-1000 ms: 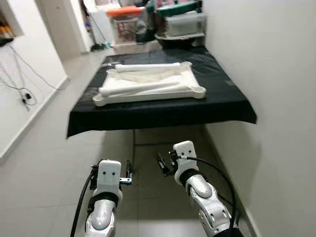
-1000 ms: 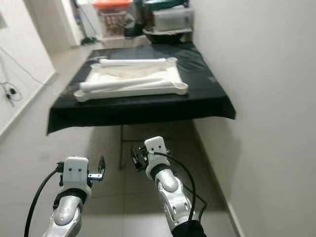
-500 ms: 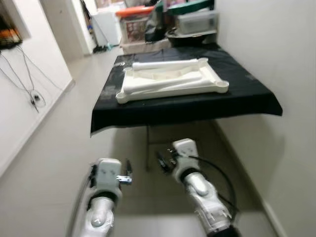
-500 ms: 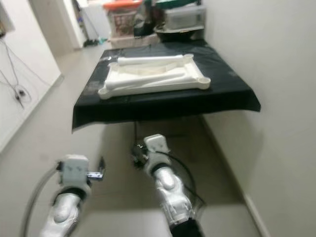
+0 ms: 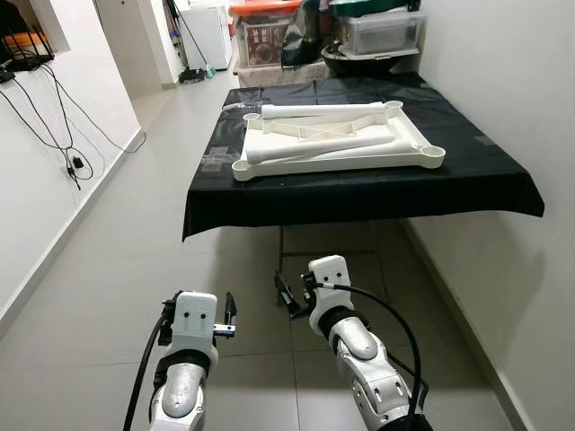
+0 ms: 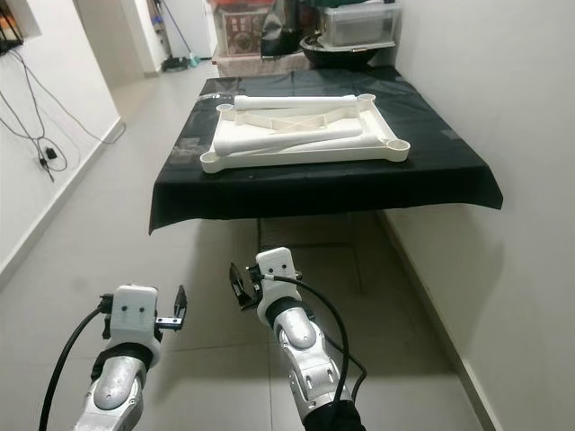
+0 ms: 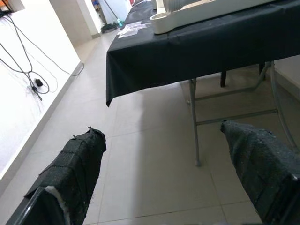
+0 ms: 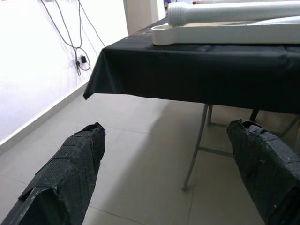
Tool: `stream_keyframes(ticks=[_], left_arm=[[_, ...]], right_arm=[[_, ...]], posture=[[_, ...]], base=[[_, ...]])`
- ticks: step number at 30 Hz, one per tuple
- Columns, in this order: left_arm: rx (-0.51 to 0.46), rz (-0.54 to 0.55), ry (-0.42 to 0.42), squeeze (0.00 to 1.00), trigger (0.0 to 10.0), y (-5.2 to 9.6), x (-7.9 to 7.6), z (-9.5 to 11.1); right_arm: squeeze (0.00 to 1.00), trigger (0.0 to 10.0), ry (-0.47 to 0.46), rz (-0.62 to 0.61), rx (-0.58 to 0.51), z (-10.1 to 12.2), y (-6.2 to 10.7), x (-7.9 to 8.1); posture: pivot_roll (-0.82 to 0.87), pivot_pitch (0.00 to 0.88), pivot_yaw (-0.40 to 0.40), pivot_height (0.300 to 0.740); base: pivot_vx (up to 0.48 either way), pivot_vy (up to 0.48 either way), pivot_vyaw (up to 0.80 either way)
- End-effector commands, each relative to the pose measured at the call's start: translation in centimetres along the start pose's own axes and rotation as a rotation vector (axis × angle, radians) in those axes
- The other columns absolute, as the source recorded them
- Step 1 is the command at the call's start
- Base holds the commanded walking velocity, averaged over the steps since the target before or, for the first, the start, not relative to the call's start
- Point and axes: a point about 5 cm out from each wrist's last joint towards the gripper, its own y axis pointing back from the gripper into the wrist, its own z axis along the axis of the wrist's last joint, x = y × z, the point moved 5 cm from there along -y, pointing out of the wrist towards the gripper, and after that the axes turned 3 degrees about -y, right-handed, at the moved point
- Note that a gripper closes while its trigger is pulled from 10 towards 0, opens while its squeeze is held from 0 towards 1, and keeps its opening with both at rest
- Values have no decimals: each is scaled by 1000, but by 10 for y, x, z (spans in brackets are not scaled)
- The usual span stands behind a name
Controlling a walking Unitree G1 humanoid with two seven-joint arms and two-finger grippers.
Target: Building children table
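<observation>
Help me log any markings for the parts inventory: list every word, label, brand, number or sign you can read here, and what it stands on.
No text can be read in these pictures.
White tabletop and white legs lying on it: no markings visible.
Black tablecloth: small pale papers near its left edge, too small to read.
Storage bins at the far end: no readable labels.
Left hand and right hand: no lettering visible.

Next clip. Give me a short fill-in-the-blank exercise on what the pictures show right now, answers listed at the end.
1. The white table top lies on a folding table draped in a ____ cloth.
2. Loose white table legs rest ____ the table top.
3. The left gripper and right gripper both hang ____ than the cloth's edge, with fingers open.

Answers: black; on; lower
</observation>
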Motion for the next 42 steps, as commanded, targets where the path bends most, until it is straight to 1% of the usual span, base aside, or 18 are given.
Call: stream_keyframes(ticks=[1,3,10,11,16,22,42], left_arm=[[-4,7,1,0,10000,1,1,1],[-7,10,3,0,10000,1,2,2],[-17,5,-11,0,10000,2,2,4],[-22,5,-12,0,10000,2,2,5],[-35,8,-15,0,10000,4,1,7],[-53,4,-19,0,10000,4,1,10],[-39,-12,-11,0,10000,2,-2,6]], right_arm=[[0,10000,-4,15,-21,4,0,6],[0,10000,-4,16,-24,4,0,7],[0,10000,-3,19,-20,3,0,10],[0,10000,-1,19,-20,3,0,10],[0,10000,-8,5,-18,2,1,6],[0,10000,-13,-3,-32,3,2,4],[0,10000,-20,-2,-22,1,0,4]], posture=[[-79,0,82,740],[-69,0,89,740],[-55,0,90,740],[-53,0,78,740],[-52,0,79,740],[-53,0,80,740],[-47,0,81,740]], base=[[0,0,0],[0,0,-244],[0,0,-800],[0,0,-800],[0,0,-800],[0,0,0],[0,0,0]])
